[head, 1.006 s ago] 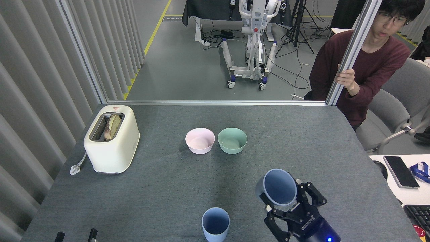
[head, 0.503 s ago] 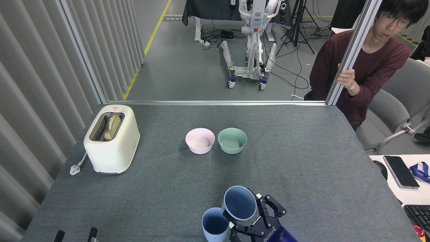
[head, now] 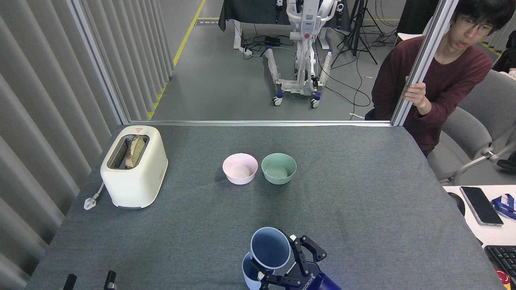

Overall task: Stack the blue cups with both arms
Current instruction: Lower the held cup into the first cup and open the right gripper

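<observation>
The stacking step was under way: the right tool [head: 292,266] had its black fingers closed around one blue cup [head: 270,247], held tilted above the second blue cup [head: 249,278], which stood at the counter's [head: 363,209] near edge (mostly hidden beneath the first). The next move would call for levelling the held cup and lowering it straight in. The left tool [head: 88,280] showed only two dark tips; I could not tell its opening.

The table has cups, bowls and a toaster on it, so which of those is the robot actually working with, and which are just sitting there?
In use:
- held blue cup
- standing blue cup under it
- right gripper, gripping the held cup

Just sitting there:
- pink bowl
- green bowl
- toaster with bread in it
</observation>
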Robot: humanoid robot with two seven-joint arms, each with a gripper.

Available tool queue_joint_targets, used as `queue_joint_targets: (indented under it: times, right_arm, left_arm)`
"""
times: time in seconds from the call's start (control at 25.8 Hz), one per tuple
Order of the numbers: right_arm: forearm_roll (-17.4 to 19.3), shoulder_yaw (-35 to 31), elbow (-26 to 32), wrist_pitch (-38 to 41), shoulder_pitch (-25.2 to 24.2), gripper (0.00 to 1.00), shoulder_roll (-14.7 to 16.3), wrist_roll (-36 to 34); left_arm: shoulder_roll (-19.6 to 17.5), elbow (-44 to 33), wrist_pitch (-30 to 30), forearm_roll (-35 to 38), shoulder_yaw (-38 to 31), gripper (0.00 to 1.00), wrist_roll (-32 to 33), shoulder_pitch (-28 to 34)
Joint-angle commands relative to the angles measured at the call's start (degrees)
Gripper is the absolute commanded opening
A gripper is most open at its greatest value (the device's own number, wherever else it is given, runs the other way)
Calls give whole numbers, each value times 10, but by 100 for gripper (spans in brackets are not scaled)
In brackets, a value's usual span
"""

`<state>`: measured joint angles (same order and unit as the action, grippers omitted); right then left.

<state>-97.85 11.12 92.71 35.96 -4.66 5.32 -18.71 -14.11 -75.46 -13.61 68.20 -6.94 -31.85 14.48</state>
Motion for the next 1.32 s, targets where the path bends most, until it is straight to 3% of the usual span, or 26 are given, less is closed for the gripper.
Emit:
queue_joint_targets:
  times: [0.0, 0.7, 0.74, 0.77, 0.85, 0.89, 0.93, 1.28]
  right_arm:
    - [-1, -1, -3, -3, -4, 24, 2, -1]
    - [-2, 1, -56, -5, 6, 27, -6, -4]
    - [-2, 1, -56, -5, 6, 30, -6, -4]
    - [-2, 2, -57, -5, 6, 41, -6, -4]
    - [-1, 6, -64, -10, 6, 80, -6, -4]
    - [-2, 6, -67, -12, 6, 95, -7, -4]
    - [-2, 6, -68, -12, 6, 100, -7, -5]
    - [5, 0, -60, -12, 12, 100, -20, -8]
  left_arm:
    - [0, 0, 0, 0, 0, 100, 0, -1]
    - [-6, 2, -1, -2, -7, 100, 0, -2]
    - [-6, 2, -1, -2, -7, 100, 0, -2]
    - [-6, 2, -1, -2, -7, 100, 0, -2]
    - [-7, 2, -1, -2, -7, 100, 0, -1]
    - [-6, 2, -1, -2, -7, 100, 0, -1]
    - [-7, 2, -2, -2, -7, 100, 0, -2]
    - [-7, 2, -3, -1, -7, 100, 0, -2]
